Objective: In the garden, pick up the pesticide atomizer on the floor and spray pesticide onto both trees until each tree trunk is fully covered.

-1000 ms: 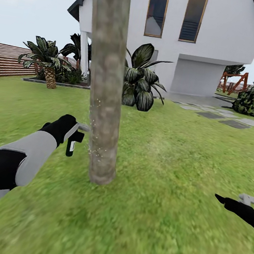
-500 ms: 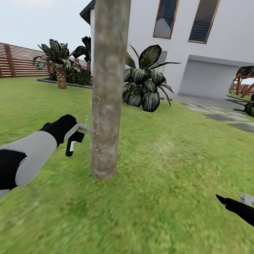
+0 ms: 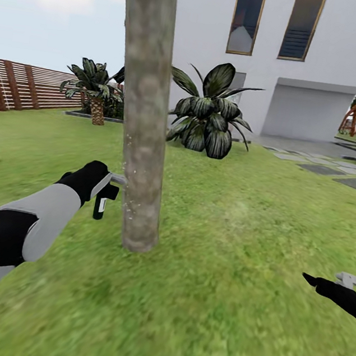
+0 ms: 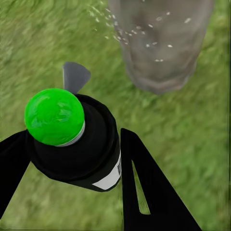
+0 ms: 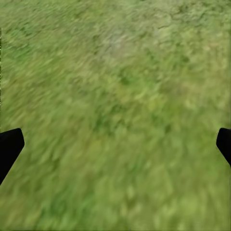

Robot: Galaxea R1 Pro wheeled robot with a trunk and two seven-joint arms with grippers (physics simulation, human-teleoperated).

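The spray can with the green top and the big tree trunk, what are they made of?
The atomizer in the left gripper looks like smooth black plastic or metal with a glossy green cap, judging by its even shine; I can't tell which. The tree trunk looks like rough, matte bark: mottled grey-brown patches, speckled with pale spray droplets.

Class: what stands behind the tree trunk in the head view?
Behind the tree trunk stand a dark broad-leaved plant and a white house; the trunk covers the plant's left leaves and part of the wall.
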